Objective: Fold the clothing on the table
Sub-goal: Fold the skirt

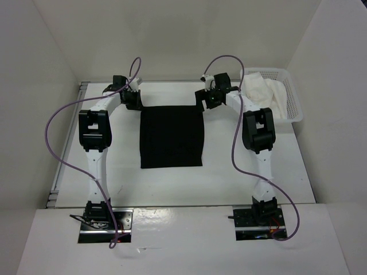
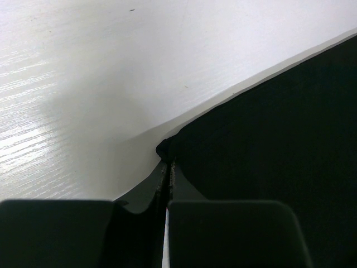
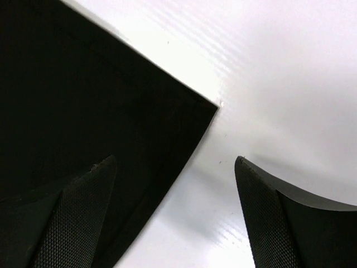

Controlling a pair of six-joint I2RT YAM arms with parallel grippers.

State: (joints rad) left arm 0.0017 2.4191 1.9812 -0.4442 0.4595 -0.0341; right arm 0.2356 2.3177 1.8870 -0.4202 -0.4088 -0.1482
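Note:
The black clothing (image 1: 172, 137) lies flat on the white table (image 1: 114, 172), roughly rectangular. My left gripper (image 1: 136, 103) is down at its far left corner. In the left wrist view the left gripper (image 2: 167, 166) is shut on that corner, and the fabric (image 2: 279, 145) bunches slightly at the fingertips. My right gripper (image 1: 207, 102) is at the far right corner. In the right wrist view the right gripper (image 3: 175, 162) is open: one finger (image 3: 83, 212) is over the clothing (image 3: 83, 100) and the other over bare table, so they straddle the cloth's side edge just below the corner.
A white mesh basket (image 1: 295, 103) holding a white cloth (image 1: 264, 91) stands at the table's far right, close behind the right arm. White walls enclose the table on three sides. A metal rail (image 1: 63, 166) runs along the left edge.

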